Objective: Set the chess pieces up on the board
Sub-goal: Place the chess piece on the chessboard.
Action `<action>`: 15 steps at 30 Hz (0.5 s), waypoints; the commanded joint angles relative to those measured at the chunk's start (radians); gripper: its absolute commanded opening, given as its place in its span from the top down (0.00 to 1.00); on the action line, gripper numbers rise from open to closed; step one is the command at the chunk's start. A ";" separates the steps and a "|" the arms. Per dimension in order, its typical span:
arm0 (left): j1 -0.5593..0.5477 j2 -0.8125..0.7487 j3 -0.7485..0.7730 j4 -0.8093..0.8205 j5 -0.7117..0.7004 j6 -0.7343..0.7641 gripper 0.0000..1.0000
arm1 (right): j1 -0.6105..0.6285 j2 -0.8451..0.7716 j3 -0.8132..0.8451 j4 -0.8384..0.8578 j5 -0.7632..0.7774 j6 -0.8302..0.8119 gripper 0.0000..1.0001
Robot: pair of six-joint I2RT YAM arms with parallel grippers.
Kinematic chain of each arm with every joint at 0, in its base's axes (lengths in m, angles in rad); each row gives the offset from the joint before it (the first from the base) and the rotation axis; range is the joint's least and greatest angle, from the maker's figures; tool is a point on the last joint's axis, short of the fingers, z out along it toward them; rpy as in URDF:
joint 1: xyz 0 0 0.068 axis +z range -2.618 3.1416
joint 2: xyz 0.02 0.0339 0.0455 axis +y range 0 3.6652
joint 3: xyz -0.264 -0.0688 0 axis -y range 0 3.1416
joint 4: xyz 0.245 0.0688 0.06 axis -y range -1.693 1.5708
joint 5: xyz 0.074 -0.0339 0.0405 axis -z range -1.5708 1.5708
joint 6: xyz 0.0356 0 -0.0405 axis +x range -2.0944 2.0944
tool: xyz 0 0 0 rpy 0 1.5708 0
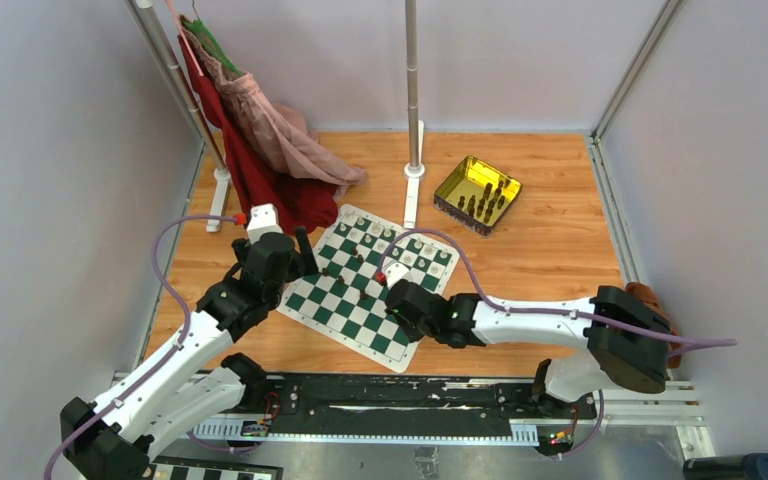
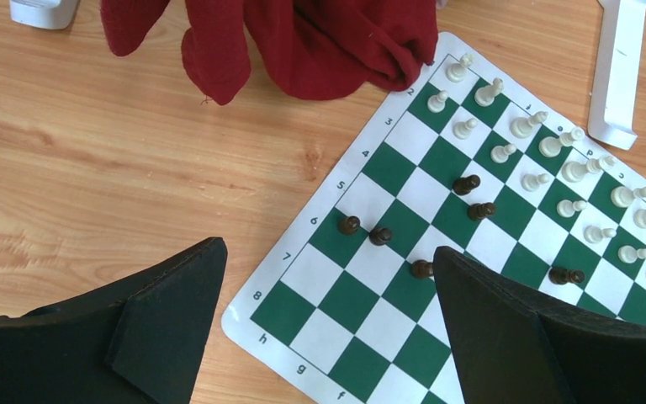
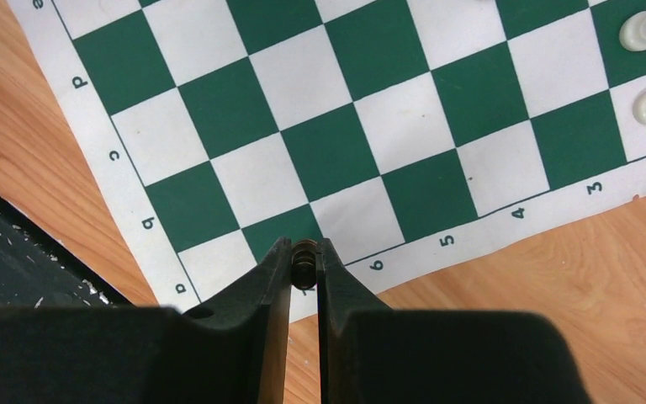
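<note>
A dark chess piece (image 3: 304, 263) is clamped between the narrow fingers of the right end effector (image 3: 304, 248) and is held over the border of the board (image 3: 328, 151), at the edge between the markings a and 6. It is pinched near its top, probably so that its base can be set flat on a square without the fingers touching the mat.

On the board's far side the white pieces (image 2: 547, 143) are stood in two rows. A few dark pieces (image 2: 378, 236) are scattered over the board's middle squares, not yet in their ranks. More dark figures are seen in the yellow tray (image 1: 477, 193) beyond the board's far right corner.

The right arm is stretched low across the counter (image 1: 550, 250) from the board's right, its wrist pitched down. The left end effector (image 2: 328, 254) is spread wide and grasps nothing; it is hovered over the board's left corner, with the arm bent at the elbow. A red cloth (image 2: 320, 42) is draped beside the board's far left edge.
</note>
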 commanded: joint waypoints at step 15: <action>-0.007 -0.038 -0.006 0.009 0.015 -0.040 0.00 | 0.058 0.070 -0.006 0.007 0.046 0.054 1.00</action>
